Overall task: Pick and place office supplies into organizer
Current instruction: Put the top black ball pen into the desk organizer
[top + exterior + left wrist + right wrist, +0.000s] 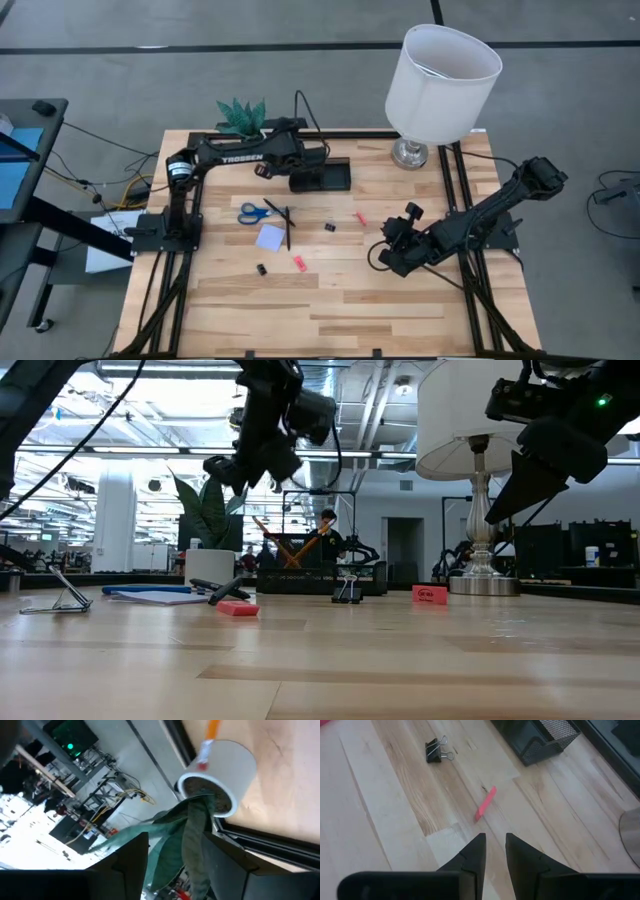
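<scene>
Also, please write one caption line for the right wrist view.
Right gripper above the wooden table, near a pink piece, black clip and mesh organizer.

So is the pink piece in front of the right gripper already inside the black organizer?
No, in the right wrist view the pink piece stands on the bare wood table, apart from the mesh organizer, just ahead of the right gripper.

The right gripper (pixel 495 851) is seen above the bare wooden table (pixel 395 820), its two dark fingers (pixel 472 855) parted by a narrow gap with nothing held between them. A pink piece (pixel 485 803) stands on its long edge on the table just beyond the fingertips. A black clip (pixel 436 749) with wire handles is found farther past the pink piece, well apart from it. The mesh corner of the organizer (pixel 542 740) is seen beyond the pink piece, to one side of the clip.
</scene>
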### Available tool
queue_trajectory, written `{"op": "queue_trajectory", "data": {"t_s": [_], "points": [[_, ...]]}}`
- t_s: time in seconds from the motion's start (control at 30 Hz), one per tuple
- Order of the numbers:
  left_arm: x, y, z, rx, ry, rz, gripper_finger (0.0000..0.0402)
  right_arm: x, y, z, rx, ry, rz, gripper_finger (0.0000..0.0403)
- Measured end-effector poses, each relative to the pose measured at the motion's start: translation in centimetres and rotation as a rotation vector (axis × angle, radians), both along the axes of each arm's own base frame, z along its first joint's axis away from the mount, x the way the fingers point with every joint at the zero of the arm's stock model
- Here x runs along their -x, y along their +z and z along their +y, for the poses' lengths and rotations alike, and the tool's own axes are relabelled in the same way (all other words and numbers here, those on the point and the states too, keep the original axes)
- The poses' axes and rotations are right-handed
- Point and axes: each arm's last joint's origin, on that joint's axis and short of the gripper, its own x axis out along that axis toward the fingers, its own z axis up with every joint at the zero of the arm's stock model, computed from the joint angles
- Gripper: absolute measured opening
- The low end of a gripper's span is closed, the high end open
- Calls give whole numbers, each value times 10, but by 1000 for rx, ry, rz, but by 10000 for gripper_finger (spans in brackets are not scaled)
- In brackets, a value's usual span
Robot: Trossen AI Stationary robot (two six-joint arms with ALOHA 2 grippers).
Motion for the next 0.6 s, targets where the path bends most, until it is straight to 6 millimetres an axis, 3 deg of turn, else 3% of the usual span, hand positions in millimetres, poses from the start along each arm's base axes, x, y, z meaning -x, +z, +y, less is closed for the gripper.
{"op": "queue_trajectory", "data": {"t_s": [0.27,0.6], "points": [[18,61,-11,-33,68,-271,176,-1,0,0,-6,0,-10,67],[54,126,-40,191,253,-837,176,-6,4,1,18,-22,-100,67]]}}
